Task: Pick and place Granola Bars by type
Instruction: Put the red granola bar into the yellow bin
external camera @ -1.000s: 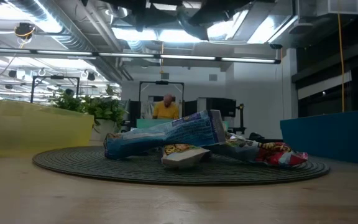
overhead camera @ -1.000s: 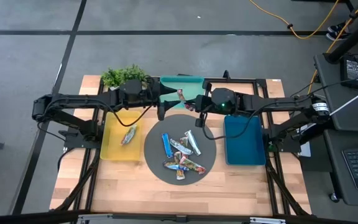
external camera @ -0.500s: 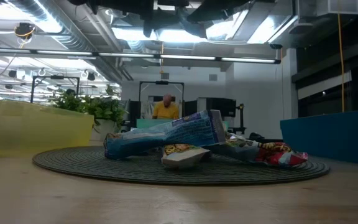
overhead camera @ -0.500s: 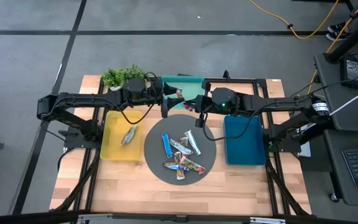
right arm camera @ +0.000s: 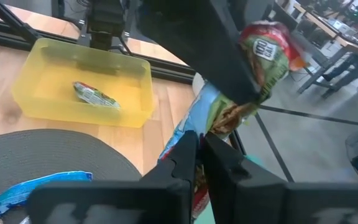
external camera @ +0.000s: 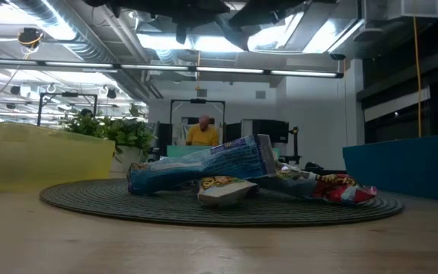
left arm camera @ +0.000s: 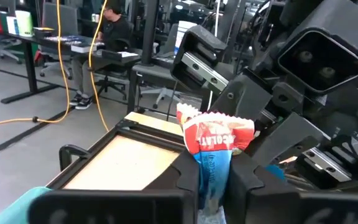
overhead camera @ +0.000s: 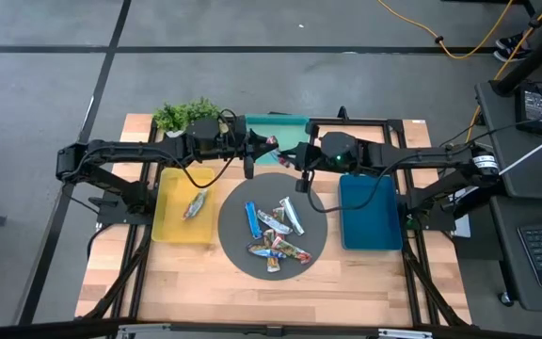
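A red-multicoloured granola bar (overhead camera: 273, 143) hangs in the air over the teal tray (overhead camera: 280, 125) at the far middle of the table. My left gripper (overhead camera: 263, 144) reaches it from the left and my right gripper (overhead camera: 291, 154) from the right; both are shut on it. Several more bars (overhead camera: 273, 229) lie on the round dark mat (overhead camera: 238, 240). In the low view they show as a heap (external camera: 226, 171). One bar (overhead camera: 194, 204) lies in the yellow tray (overhead camera: 167, 221). My left gripper pinches the bar's blue part (left arm camera: 212, 167) between its two fingers, coming level from the table's left. The red-and-white crimped end (left arm camera: 216, 133) sticks out past the fingertips. The bar is lifted clear of the tray. My right gripper has one end of the same bar (right arm camera: 219, 122) between its two fingers, reaching from the table's right. The bar runs on past the fingertips to its green-and-red end (right arm camera: 263, 51), where a finger (right arm camera: 227, 55) of the other arm crosses it. It hangs clear.
The dark-blue tray (overhead camera: 369, 213) stands right of the mat, and a green plant (overhead camera: 188, 115) at the far left corner. A black frame runs round the table. In the low view a person in yellow (external camera: 203, 134) sits far behind.
My left gripper has closed on the bar held by my right gripper. The right gripper and the bar have stayed over the teal tray.
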Robot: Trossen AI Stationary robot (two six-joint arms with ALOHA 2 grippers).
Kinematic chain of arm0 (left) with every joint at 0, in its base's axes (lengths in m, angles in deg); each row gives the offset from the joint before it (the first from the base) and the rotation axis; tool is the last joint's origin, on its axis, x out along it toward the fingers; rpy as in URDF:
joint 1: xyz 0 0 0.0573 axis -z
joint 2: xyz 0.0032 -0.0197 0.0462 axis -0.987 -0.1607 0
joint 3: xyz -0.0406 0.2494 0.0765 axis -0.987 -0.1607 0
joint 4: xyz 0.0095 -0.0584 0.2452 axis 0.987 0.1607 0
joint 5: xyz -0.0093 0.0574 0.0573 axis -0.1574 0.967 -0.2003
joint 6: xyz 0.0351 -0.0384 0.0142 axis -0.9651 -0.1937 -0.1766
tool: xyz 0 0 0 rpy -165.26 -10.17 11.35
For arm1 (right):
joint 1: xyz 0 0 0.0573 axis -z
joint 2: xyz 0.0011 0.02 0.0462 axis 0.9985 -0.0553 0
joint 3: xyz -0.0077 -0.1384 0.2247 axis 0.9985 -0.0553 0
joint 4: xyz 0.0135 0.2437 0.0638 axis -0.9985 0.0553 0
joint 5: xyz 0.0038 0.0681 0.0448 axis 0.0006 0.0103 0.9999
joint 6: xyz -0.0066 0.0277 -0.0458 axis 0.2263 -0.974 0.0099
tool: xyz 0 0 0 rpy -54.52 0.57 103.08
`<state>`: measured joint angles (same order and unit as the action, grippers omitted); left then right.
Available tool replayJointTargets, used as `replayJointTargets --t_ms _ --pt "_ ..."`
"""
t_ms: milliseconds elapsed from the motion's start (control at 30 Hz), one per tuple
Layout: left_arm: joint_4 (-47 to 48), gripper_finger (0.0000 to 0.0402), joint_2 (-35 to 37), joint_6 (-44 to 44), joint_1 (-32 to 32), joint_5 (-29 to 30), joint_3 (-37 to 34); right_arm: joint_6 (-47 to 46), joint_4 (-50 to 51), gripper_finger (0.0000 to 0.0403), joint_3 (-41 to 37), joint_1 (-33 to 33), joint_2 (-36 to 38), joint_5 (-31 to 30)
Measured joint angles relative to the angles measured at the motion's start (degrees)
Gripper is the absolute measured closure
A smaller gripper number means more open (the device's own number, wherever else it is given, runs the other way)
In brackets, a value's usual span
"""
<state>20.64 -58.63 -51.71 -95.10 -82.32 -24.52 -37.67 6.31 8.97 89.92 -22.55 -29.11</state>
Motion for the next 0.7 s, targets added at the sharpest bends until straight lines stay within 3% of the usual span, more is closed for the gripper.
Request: replayJointTargets --t_ms 300,533,700 --pt "0.0 0.0375 0.0 -0.1 0.0 0.0 0.0 0.2 0.0 0.0294 0.0 0.0 0.0 2.3" --pt "-0.6 0.0379 0.0 -0.1 0.0 -0.1 0.0 2.7 2.6 0.0217 0.0 0.0 1.5 -10.2" --pt "-0.8 0.0378 1.5 -0.1 0.1 -1.7 0.0 1.2 6.2 0.0184 0.0 0.1 4.5 -15.4"
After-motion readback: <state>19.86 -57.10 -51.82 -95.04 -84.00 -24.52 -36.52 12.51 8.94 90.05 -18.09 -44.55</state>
